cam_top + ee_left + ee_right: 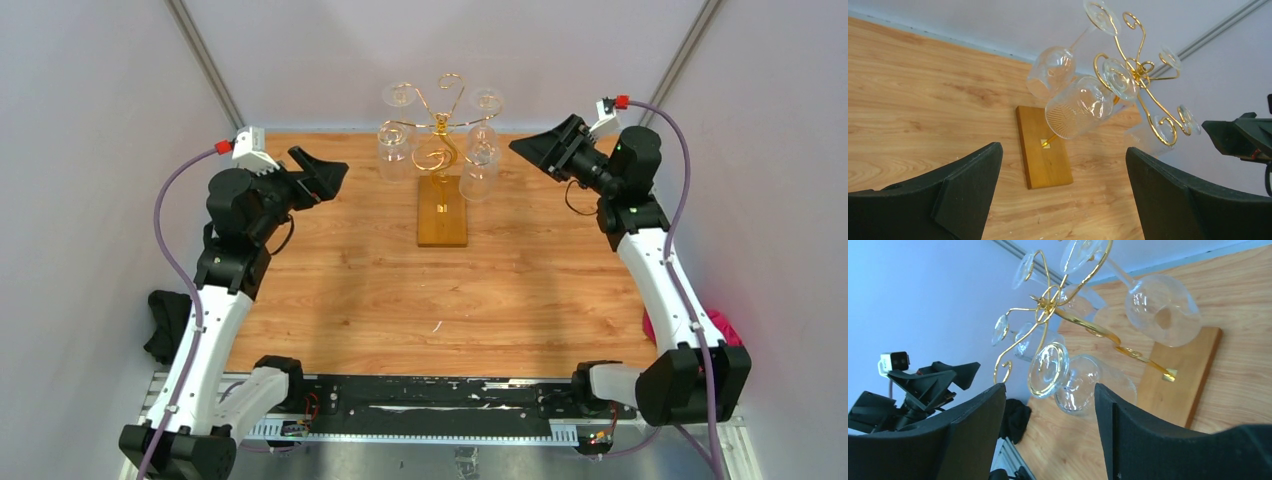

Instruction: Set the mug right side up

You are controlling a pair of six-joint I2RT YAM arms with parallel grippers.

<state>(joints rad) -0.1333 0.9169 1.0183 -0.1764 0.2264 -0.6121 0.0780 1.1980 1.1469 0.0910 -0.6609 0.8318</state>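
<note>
Task not begun: black left gripper (333, 176) and black right gripper (528, 150) both open, holding nothing, 1 gold wire rack (441, 112) between them on its wooden plinth (442, 222), clear glasses (1075, 107) hanging mouth-down; cannot tell which is the mug.

Left arm (215, 320) rises from its base at 7 o'clock, wrist held high off the table. My left gripper (328, 178) aims toward 3 o'clock, jaws spread wide. Right arm (660, 280) rises from 5 o'clock. My right gripper (535, 150) aims toward 9 o'clock, jaws less wide apart.
</note>
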